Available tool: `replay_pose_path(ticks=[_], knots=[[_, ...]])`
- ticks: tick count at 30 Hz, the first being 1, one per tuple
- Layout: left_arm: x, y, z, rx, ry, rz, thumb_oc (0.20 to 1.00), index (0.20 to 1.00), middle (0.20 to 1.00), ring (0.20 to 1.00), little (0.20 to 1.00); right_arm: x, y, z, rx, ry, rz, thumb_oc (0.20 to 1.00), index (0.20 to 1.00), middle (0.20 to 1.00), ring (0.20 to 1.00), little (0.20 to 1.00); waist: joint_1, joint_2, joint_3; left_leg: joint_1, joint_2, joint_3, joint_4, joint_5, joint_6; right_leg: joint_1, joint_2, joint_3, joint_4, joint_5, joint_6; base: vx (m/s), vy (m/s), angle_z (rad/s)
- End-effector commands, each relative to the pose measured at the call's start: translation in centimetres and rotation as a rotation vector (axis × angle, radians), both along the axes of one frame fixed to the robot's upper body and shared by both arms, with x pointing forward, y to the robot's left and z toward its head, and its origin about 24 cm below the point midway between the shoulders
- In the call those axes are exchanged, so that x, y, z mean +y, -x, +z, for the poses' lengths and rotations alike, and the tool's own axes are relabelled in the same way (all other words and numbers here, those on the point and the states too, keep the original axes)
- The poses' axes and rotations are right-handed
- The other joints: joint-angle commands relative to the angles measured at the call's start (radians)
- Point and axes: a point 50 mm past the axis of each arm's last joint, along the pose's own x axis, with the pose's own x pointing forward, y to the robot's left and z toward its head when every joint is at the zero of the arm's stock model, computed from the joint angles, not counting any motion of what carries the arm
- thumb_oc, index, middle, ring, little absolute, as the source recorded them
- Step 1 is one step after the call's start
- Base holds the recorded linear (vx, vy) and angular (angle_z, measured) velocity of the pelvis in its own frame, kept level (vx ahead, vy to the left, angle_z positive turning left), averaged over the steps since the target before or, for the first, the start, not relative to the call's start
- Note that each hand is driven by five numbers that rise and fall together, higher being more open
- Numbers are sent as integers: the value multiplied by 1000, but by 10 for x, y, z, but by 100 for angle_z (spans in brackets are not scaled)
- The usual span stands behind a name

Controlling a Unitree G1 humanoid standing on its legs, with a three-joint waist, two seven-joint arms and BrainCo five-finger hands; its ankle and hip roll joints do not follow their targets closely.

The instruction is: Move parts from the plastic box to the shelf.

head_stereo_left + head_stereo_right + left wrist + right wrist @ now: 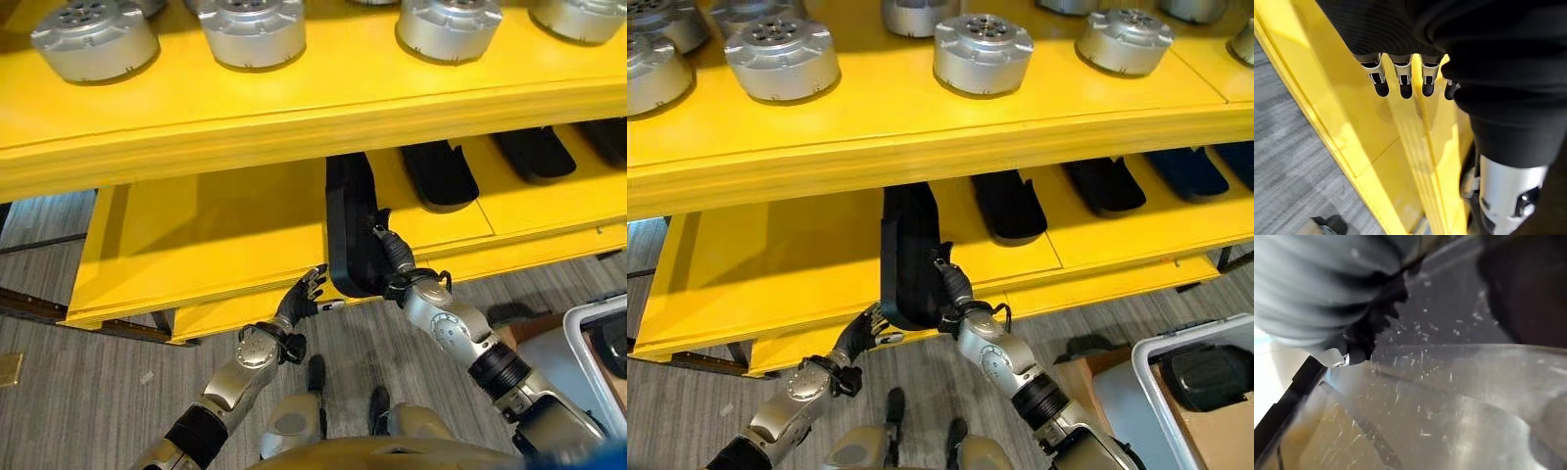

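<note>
A long black part point(908, 257) extends over the lower yellow shelf point(764, 274), its near end overhanging the shelf's front edge. The right hand point(953, 286) is at the part's right side near that end; whether the fingers point(390, 247) curl round it cannot be determined. The left hand point(301, 297) sits at the shelf's front edge just left of the part's near end, fingers point(1403, 78) straight and side by side, tips pointing along the yellow shelf surface and holding nothing. Contact between the left hand and the part cannot be confirmed. Further along the lower shelf, to the right, four more dark parts point(1008, 206) lie apart from one another, each set lengthwise like the first. The upper shelf point(921, 117) carries a row of round silver-grey motor housings point(983, 52), standing upright and spaced apart. At the lower right, on the floor, stands the plastic box point(1143, 364) with pale walls; a dark part point(1205, 375) lies inside it.
</note>
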Motion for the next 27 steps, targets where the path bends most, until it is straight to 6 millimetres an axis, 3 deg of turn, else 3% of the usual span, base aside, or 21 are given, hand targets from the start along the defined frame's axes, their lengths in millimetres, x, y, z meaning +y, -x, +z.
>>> replay_pose_path(ticks=[1,7,10,11,15,17,18,19,21,24,27], knots=[[-14,-11,18,-92,26,-19,1000,1000,1000,1000,1000,13,-5,40,-180,-138,24,200,200,200,200,200,1,-18,6,47,-49,62,2,-117,27,-45,29,-4,29,21,63,-66,-140,-5],[-6,-11,21,-92,-5,-28,1000,1000,1000,1000,1000,19,-11,45,-211,-123,12,200,200,200,200,200,1,10,40,45,-55,99,48,-139,27,-44,34,-42,62,-11,48,-13,-130,5],[-12,-12,22,-90,-5,-85,1000,1000,1000,1000,1000,12,-13,45,-220,-102,-51,200,200,200,200,200,-32,15,47,38,-3,258,140,-174,6,-39,2,-112,86,-33,46,-41,-47,35],[-21,-14,22,-89,3,-129,1000,1000,1000,1000,1000,5,-15,45,-221,-83,-90,200,200,200,200,200,-70,8,58,10,75,364,240,-197,-13,-44,-32,-165,131,-56,32,-51,35,128],[-27,-12,19,-83,28,-126,1000,1000,1000,1000,1000,-2,-23,44,-208,-58,-76,200,200,200,200,200,-70,8,64,-14,147,284,298,-175,-52,-52,-56,-153,197,-89,3,0,208,93],[-23,-6,16,-58,76,-73,1000,1000,1000,1000,1000,-4,-30,47,-186,-12,-30,200,200,200,200,200,-65,16,27,28,273,148,230,4,-104,-86,-95,-108,239,-111,-18,99,676,-53],[-22,-5,15,-53,81,-67,1000,1000,1000,1000,1000,-4,-31,47,-183,-4,-26,200,200,200,200,200,-64,18,25,26,282,126,231,23,-107,-89,-102,-102,248,-118,-20,134,615,-67],[-20,-4,13,-38,94,-62,1000,1000,1000,1000,1000,-5,-33,47,-167,-3,-18,200,200,200,200,200,-64,29,16,28,286,105,220,28,-109,-98,-111,-96,261,-125,-21,87,419,-41],[-21,-5,11,-28,84,-80,1000,1000,1000,1000,1000,-9,-34,46,-154,5,-40,200,200,200,200,200,-84,49,9,55,294,163,184,7,-117,-109,-127,-112,300,-146,-18,91,524,-28],[-29,-7,10,-14,82,-111,1000,1000,1000,1000,1000,-18,-33,41,-137,10,-84,200,200,200,200,200,-99,69,9,59,269,190,172,-36,-117,-112,-151,-119,325,-150,-5,66,407,27],[-29,-5,7,-7,65,-95,1000,1000,1000,1000,1000,-25,-35,44,-150,40,-128,200,200,200,200,200,-91,79,22,67,221,187,147,-98,-107,-100,-181,-111,296,-117,35,28,230,44]])
